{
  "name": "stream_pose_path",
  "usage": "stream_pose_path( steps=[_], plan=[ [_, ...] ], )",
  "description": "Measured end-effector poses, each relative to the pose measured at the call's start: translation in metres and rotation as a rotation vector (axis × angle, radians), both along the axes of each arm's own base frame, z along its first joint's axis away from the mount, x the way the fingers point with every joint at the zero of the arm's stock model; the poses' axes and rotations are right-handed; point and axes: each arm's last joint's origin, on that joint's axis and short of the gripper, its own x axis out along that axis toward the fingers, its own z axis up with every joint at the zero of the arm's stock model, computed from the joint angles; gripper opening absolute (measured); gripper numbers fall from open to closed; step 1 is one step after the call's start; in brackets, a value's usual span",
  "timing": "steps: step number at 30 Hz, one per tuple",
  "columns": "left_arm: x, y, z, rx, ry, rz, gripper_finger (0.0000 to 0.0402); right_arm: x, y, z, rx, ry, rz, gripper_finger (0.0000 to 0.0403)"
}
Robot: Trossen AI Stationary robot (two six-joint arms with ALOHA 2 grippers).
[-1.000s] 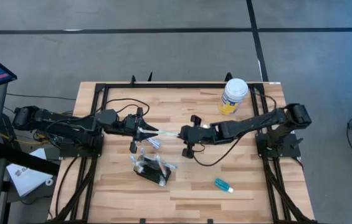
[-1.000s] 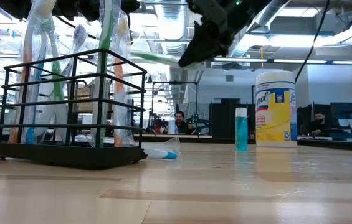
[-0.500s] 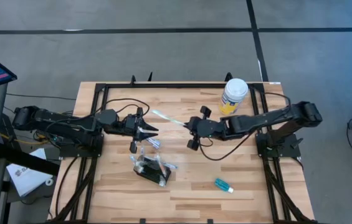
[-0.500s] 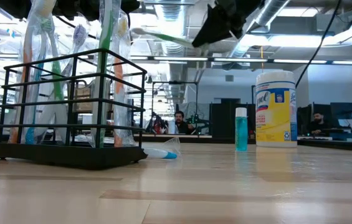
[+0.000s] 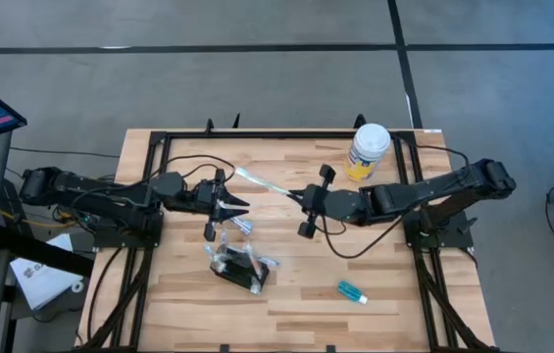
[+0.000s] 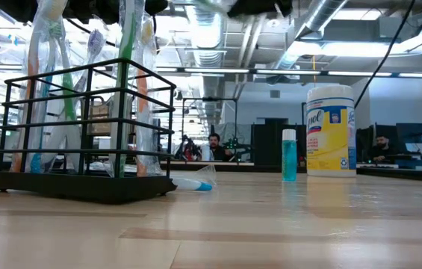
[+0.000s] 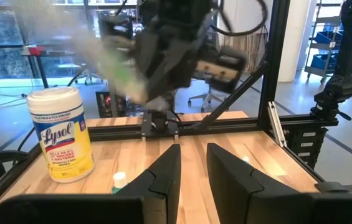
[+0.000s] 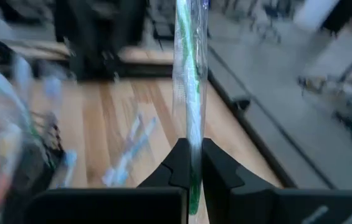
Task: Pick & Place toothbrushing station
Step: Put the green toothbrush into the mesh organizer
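The toothbrushing station (image 5: 237,267), a black wire rack (image 6: 84,183) with several wrapped toothbrushes standing in it, sits on the table's near middle. My right gripper (image 5: 303,197) hangs high over the middle of the table, right of the rack, shut on a clear-wrapped green toothbrush (image 5: 265,185). My left gripper (image 5: 237,207) stays level at the left, its fingers (image 7: 166,171) apart with nothing between them. More wrapped toothbrushes lie flat on the table beside the rack. My right gripper pinches the wrapped toothbrush near one end (image 8: 192,152) between its two fingers. The fingers come from the table's right, and the brush runs on ahead of them in line with them. It is lifted clear, its free end (image 5: 241,175) pointing left and toward the far edge.
A white-lidded, yellow-labelled wipes canister (image 5: 369,149) stands at the far right. A small teal bottle (image 5: 351,291) lies near the front right. A black metal frame (image 5: 257,134) runs round the tabletop.
My right gripper has risen and drawn back toward the table's right with the wrapped toothbrush, pulling it away from my left gripper's fingertips. The brush's free end has swung toward the far edge. In the low view the gripper has climbed almost out of the picture.
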Motion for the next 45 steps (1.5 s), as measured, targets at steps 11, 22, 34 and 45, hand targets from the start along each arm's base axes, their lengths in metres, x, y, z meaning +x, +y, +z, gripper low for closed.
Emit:
stream_pose_path(
  steps=[11, 22, 34, 45],
  plan=[
    [0.000, 0.000, 0.003, -0.004, -0.027, 0.000, 0.0071, 0.003, 0.015, 0.014, -0.073, -0.112, 0.090, 0.0008],
    [0.000, 0.000, 0.006, -0.005, -0.057, 0.000, 0.0071, 0.005, 0.009, -0.008, -0.064, -0.236, 0.162, 0.0008],
    [0.000, 0.000, 0.010, -0.004, -0.101, 0.000, 0.0071, -0.004, 0.004, -0.038, -0.019, -0.372, 0.227, 0.0008],
    [-0.003, 0.000, 0.023, -0.005, -0.237, 0.000, 0.0071, -0.010, -0.001, -0.063, 0.038, -0.462, 0.265, 0.0009]
  ],
)
